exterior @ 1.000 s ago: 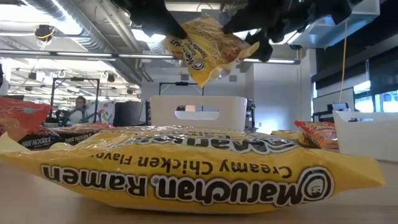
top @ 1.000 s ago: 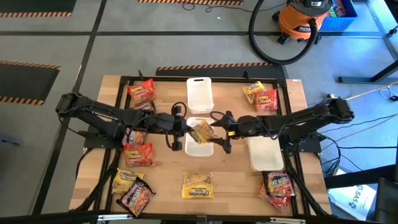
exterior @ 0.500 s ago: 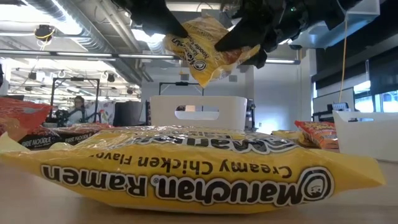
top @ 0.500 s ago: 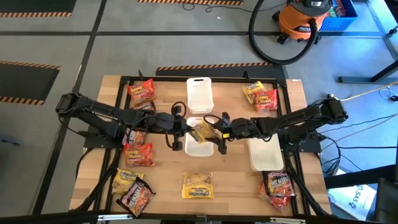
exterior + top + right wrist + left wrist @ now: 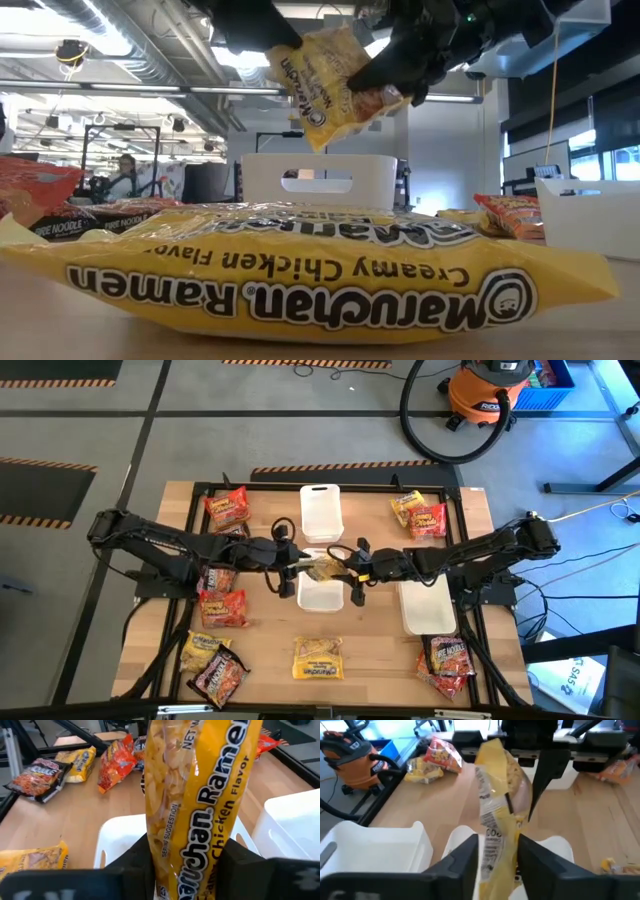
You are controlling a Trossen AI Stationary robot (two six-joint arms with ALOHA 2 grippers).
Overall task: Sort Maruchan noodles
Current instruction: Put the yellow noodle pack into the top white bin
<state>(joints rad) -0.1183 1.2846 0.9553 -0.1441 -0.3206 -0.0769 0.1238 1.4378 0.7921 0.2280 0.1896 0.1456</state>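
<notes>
A yellow Maruchan noodle packet hangs in the air over the middle white tray. My left gripper is opening around its left end and my right gripper is shut on its right end. The packet also shows in the low view, the left wrist view and the right wrist view. Other packets lie flat on the table: a yellow one at the near edge, red ones on the left. My left gripper is letting go of the packet's end nearest it between its two fingers, coming level from the table's left. The packet stands on edge, clear of the tray. My right gripper has the packet's opposite end between its two fingers, coming level from the table's right. The packet is crumpled beside the fingers.
A second white tray stands at the far middle and a third at the right. Yellow and red packets lie far right, dark ones near right and near left. A person sits in the room behind.
My right gripper has closed on the packet's right end. The packet has turned from lying fairly flat to standing more on edge, still in the air over the middle tray.
</notes>
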